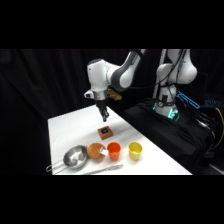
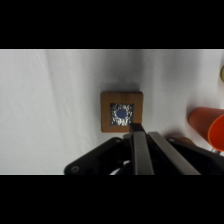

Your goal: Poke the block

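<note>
From the side, the white arm reaches in from the upper right and turns its gripper (image 1: 104, 118) straight down over the white table (image 1: 65, 131). The dark fingers hang as one narrow point, with no gap to be seen between them, and nothing is held in them. The tip hovers above the block (image 1: 105, 132), slightly toward the far side of it, with a strip of bare table showing between the two, so it is not touching. The block sits near the middle of the table, a small brown cube with a dark mark on top. In front of it, along the near edge, stand a metal bowl (image 1: 75, 157), a brown bowl (image 1: 95, 150), an orange-red cup (image 1: 113, 150) and a yellow cup (image 1: 135, 150) in a row. Metal tongs (image 1: 102, 169) lie just in front of them.

From the wrist, the two fingers (image 2: 139, 150) rise from the bottom edge as two separate bars that draw together toward the tip. They are closed on nothing. Their tip overlaps the lower right edge of the block (image 2: 121, 111) in the picture; contact cannot be judged from here. The block lies square on the white cloth, its blue mark (image 2: 122, 114) facing up. The orange-red cup (image 2: 207, 126) shows at the right edge.
</note>
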Robot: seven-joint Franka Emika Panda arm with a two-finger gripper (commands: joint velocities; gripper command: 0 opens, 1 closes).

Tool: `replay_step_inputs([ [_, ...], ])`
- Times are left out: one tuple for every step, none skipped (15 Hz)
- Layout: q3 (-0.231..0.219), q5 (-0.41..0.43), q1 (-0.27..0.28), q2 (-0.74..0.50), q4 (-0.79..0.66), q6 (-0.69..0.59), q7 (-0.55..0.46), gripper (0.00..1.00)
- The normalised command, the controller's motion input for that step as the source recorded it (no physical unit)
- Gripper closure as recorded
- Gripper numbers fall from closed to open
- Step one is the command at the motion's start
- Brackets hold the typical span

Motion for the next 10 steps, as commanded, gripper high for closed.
replay_step_inputs([
  [0.004,0.178,-0.07,0.21,-0.01,0.34,-0.19,1.0],
  [0.016,0.177,-0.071,0.22,0.01,0.31,-0.19,1.0],
  [0.025,0.166,-0.07,0.22,0.02,0.28,-0.19,1.0],
  [0.042,0.179,-0.08,0.22,0.03,0.26,-0.2,1.0],
  [0.057,0.182,-0.087,0.21,0.03,0.25,-0.21,1.0],
  [0.07,0.176,-0.092,0.19,0.03,0.24,-0.21,1.0],
  [0.086,0.173,-0.099,0.18,0.04,0.22,-0.21,1.0],
  [0.101,0.176,-0.108,0.17,0.05,0.21,-0.21,1.0],
  [0.123,0.192,-0.121,0.17,0.05,0.19,-0.22,1.0],
  [0.127,0.181,-0.122,0.15,0.06,0.18,-0.22,1.0],
])
